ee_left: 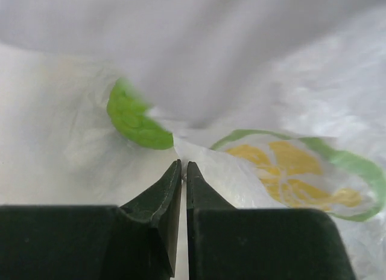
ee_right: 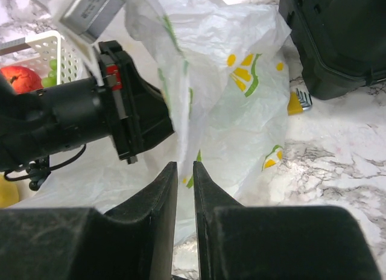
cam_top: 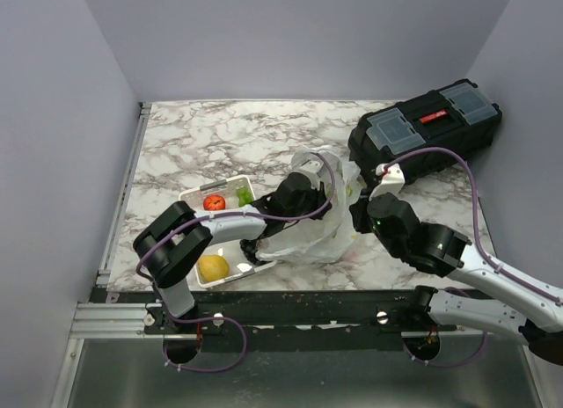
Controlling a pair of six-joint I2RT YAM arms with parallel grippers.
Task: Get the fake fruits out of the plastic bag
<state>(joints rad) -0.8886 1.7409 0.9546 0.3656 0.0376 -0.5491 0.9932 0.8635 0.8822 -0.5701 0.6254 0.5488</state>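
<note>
The bag (cam_top: 310,241) is thin, crinkly film: almost weightless, limp and slippery. It will fold and slide rather than hold a shape, so it is best pinched at a gathered fold or at the rim. The fruits should be light, hard and smooth, so a round one could squirt out of the jaws unless it is taken across its middle.

The left gripper (ee_left: 184,168) is pushed into the bag's mouth. Its jaws are drawn almost together on what looks like a ridge of film at the tips. Just beyond them, inside the bag, a green fruit (ee_left: 132,120) lies half covered by a fold. Whether more fruits are in there cannot be seen.

The right gripper (ee_right: 185,168) is at the bag's right side. Its jaws are nearly closed with the film beyond their tips, not yet holding the bag.

Left of the bag, the tray (cam_top: 220,184) holds a red apple (cam_top: 214,201), green grapes (cam_top: 243,195) and a yellow fruit (cam_top: 213,267). A black case (cam_top: 422,131) lies behind the bag, to its right
</note>
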